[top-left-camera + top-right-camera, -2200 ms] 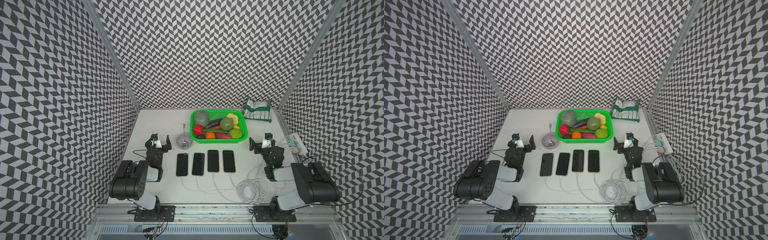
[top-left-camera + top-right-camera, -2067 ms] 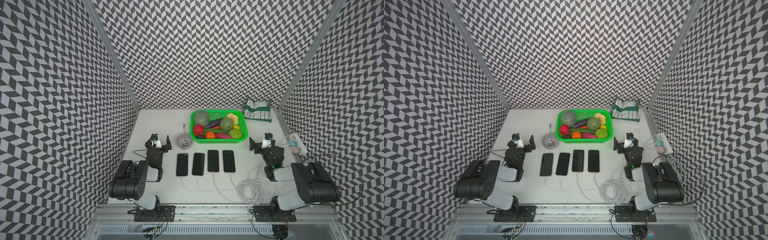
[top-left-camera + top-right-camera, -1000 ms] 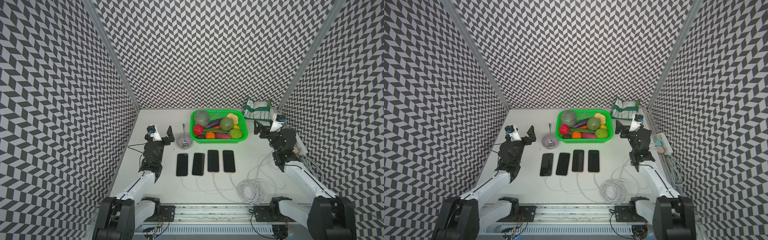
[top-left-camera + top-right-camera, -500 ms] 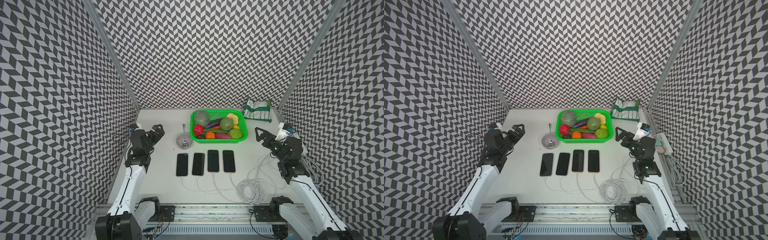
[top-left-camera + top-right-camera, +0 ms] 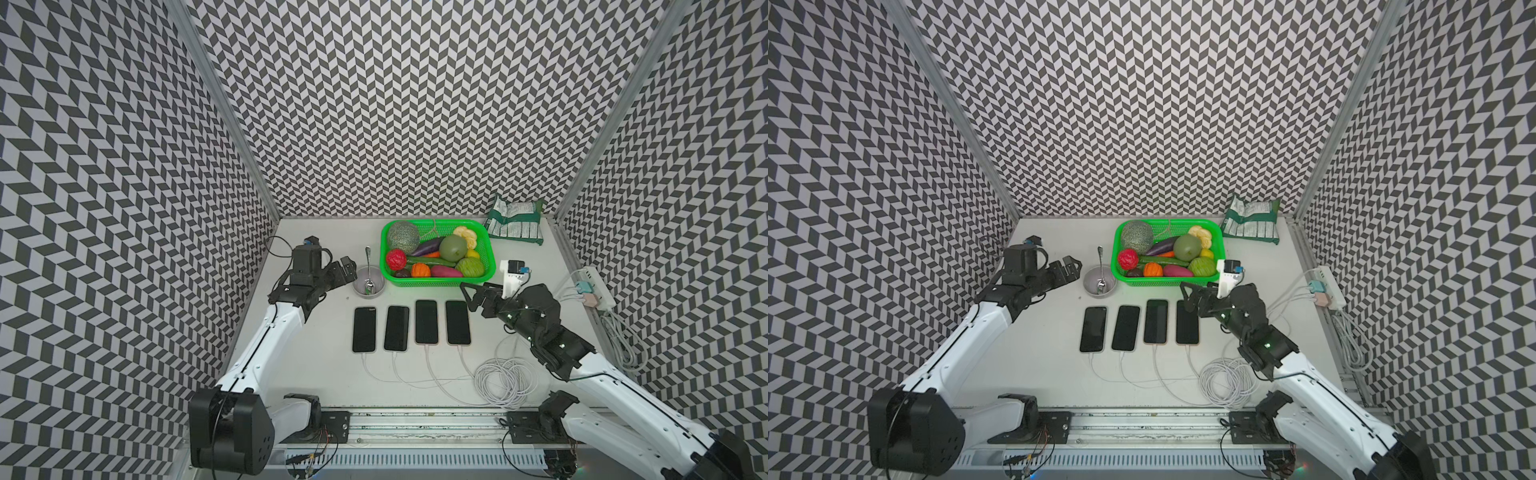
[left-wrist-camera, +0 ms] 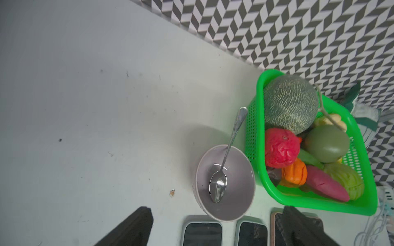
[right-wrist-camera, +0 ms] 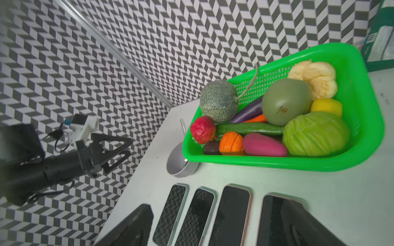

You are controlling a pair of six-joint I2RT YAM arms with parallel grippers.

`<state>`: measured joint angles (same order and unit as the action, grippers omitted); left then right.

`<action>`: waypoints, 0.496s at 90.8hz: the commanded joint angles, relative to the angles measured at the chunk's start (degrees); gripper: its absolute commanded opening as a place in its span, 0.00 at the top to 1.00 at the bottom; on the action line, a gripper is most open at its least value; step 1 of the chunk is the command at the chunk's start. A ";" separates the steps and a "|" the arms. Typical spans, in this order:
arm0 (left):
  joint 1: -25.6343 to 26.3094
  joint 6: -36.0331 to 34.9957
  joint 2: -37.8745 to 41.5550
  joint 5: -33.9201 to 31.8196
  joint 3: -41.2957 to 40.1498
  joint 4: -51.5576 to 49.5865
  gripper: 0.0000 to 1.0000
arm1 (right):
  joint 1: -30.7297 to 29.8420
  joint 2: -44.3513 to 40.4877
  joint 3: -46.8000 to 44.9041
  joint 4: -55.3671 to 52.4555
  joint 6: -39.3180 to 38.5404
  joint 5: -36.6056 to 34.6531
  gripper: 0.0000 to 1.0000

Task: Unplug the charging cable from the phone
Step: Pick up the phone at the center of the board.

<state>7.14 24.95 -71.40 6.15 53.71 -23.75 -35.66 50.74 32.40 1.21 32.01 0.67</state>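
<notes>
My right gripper [image 5: 471, 296] has its jaws spread wide, holding nothing. It hangs above the far end of the rightmost phone [image 5: 458, 323], and the green basket [image 5: 436, 283] of toy fruit sits just beyond it. My left gripper [image 5: 348, 270], likewise spread and empty, hangs just beside the bowl [image 5: 381, 286], where a spoon [image 5: 368, 259] leans. Bowl and basket crowd the far ends of the four phones [image 5: 396, 328]. By the wall on my right lies a power strip [image 5: 595, 286], with a coil of cord [image 5: 500, 380] nearer the front rail. Bare table [image 5: 324, 365] lies left of the phones. Each phone's white cable [image 5: 426, 351] is plugged into its near end, away from both grippers.
</notes>
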 commanded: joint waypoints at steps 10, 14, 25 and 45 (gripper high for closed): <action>1.35 -6.27 -5.24 -3.28 3.57 -5.32 0.00 | -10.83 5.90 2.95 2.52 0.32 -7.12 0.04; 1.74 -6.56 -5.64 -4.51 3.27 -5.66 0.00 | -12.85 7.48 3.49 2.95 0.43 -8.05 0.03; 3.46 -6.89 -5.96 -6.09 2.15 -5.61 0.01 | -18.12 12.36 5.65 3.48 0.24 -9.65 0.03; 7.92 -7.22 -7.46 -10.24 1.30 -7.99 0.01 | -23.58 19.38 8.81 3.51 -0.14 -10.63 0.02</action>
<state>13.08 18.83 -78.30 -0.73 55.31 -29.39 -57.32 67.96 39.16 1.98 32.36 -7.79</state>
